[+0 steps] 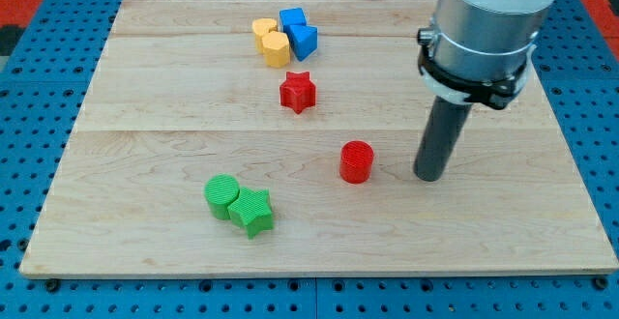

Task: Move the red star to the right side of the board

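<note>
One red star [298,92] to shift, and it sits up and to the view's left of my tip [428,177], well apart. No jaws here, so my tip holds nothing. Star looks light, rigid, probably slides easily; I'd push its left-facing points, since the red cylinder [356,161] sits just left of my tip.

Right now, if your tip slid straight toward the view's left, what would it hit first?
Probably the red cylinder, just left of my tip and nearly level with it. The red star sits higher up the board, off that line. Depth is hard to judge, so it might only be a glancing touch.
</note>
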Controlling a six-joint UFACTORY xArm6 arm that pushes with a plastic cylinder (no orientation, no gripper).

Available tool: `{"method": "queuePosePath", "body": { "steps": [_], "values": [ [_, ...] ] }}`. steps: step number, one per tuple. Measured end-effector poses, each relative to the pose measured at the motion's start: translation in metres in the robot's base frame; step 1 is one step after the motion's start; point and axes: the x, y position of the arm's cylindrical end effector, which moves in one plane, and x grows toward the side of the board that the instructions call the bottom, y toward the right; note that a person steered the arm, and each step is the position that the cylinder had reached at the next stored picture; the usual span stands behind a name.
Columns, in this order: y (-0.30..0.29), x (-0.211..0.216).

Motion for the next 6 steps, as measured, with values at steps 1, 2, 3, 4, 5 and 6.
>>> {"method": "queuePosePath", "body": {
  "steps": [1,2,3,4,5,6],
  "values": [
    [-0.026,-0.018],
    [-0.041,-0.030],
    [0.005,-0.075],
    [-0.068,-0.078],
    [-0.127,-0.077],
    [-0.205,-0.084]
  ]
}}
